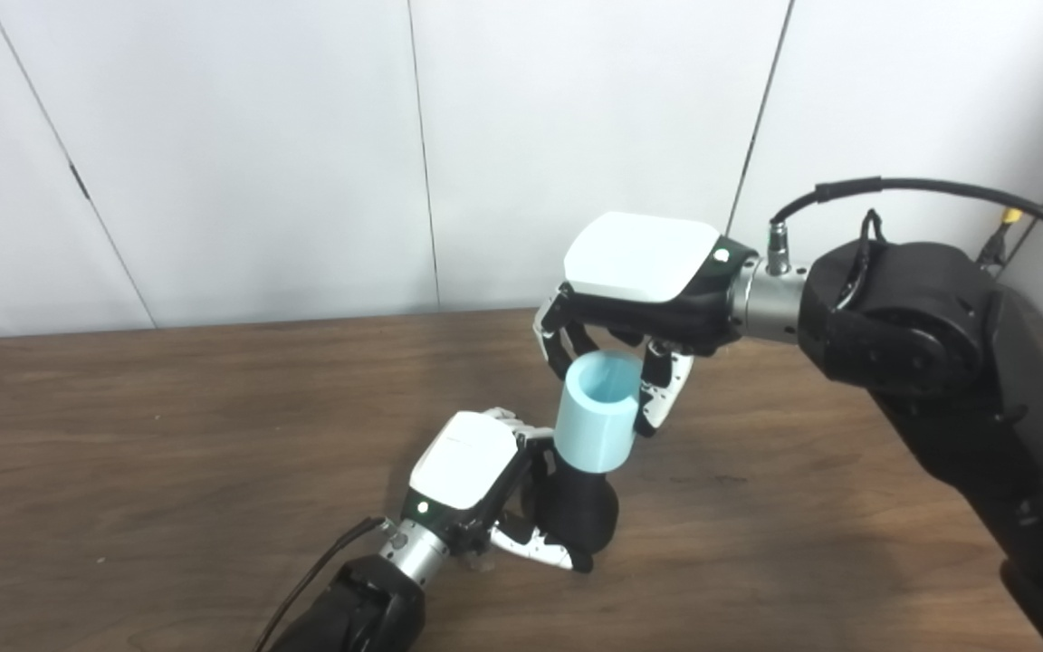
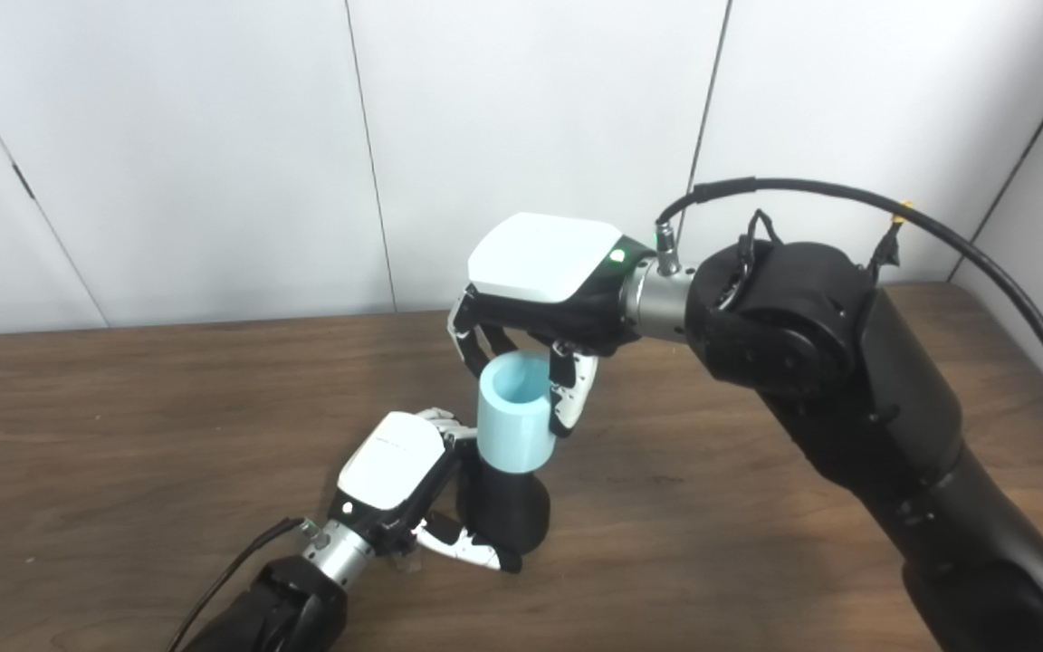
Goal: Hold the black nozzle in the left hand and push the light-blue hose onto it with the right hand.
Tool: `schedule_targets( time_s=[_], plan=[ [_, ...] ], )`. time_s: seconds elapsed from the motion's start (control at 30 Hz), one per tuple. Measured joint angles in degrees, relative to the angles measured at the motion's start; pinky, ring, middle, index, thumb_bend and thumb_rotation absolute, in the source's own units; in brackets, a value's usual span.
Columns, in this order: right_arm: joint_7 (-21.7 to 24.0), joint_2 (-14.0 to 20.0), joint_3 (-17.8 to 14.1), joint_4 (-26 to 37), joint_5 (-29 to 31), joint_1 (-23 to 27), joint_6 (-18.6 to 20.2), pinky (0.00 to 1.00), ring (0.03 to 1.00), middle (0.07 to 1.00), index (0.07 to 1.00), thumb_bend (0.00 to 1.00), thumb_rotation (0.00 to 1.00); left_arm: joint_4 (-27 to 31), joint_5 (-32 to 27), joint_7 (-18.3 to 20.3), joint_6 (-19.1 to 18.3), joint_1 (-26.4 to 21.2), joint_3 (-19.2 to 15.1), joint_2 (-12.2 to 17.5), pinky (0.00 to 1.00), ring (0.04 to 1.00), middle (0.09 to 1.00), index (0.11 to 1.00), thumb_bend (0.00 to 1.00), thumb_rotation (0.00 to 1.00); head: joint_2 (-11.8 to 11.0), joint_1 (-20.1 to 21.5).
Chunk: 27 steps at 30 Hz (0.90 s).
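- Light-blue hose (image 1: pixel 596 415) sits upright over the top of the black nozzle (image 1: pixel 583 509), open mouth facing up, just above the wooden counter (image 1: pixel 168 435)
- My left hand (image 1: pixel 485 480) is wrapped round the nozzle's base, fingers closed on it
- My right hand (image 1: pixel 630 299) comes over from above, fingers pinching the hose near its rim
- Risk as I see it: push off-axis and the hose cocks sideways and jams, or the nozzle twists out of my left grip

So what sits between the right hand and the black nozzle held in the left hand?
The light-blue hose, upright: right hand grips its top, its lower end meets the black nozzle held by the left hand. Both views show it.
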<state>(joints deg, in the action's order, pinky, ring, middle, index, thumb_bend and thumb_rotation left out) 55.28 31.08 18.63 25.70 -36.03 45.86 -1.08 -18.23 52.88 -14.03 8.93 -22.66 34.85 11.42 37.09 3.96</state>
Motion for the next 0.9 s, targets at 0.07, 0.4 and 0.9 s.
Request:
schedule_targets(
  time_s=[0.07,0.4,0.9],
  plan=[
    [-0.25,-0.1,-0.01,0.02,-0.39,-0.19,0.0,0.17,0.235,0.414,0.502,0.53,0.0,0.0,0.0,0.0,-0.03,0.01,0.0,0.0,0.72,0.528,0.452,0.512,0.52,0.0,0.0,0.0],
    [-0.93,-0.61,0.07,0.03,-1.15,-0.79,-0.05,0.17,0.222,0.41,0.495,0.53,0.0,0.32,0.01,0.1,-0.25,0.17,0.15,0.07,0.73,0.536,0.467,0.501,0.52,0.0,0.0,0.09],
    [-1.77,-0.87,0.71,-0.17,-1.65,-1.77,-3.14,0.15,0.2,0.415,0.491,0.52,0.0,0.62,0.02,0.21,-0.41,0.34,0.14,0.15,0.73,0.537,0.459,0.507,0.52,0.0,0.53,0.09]
  ],
)
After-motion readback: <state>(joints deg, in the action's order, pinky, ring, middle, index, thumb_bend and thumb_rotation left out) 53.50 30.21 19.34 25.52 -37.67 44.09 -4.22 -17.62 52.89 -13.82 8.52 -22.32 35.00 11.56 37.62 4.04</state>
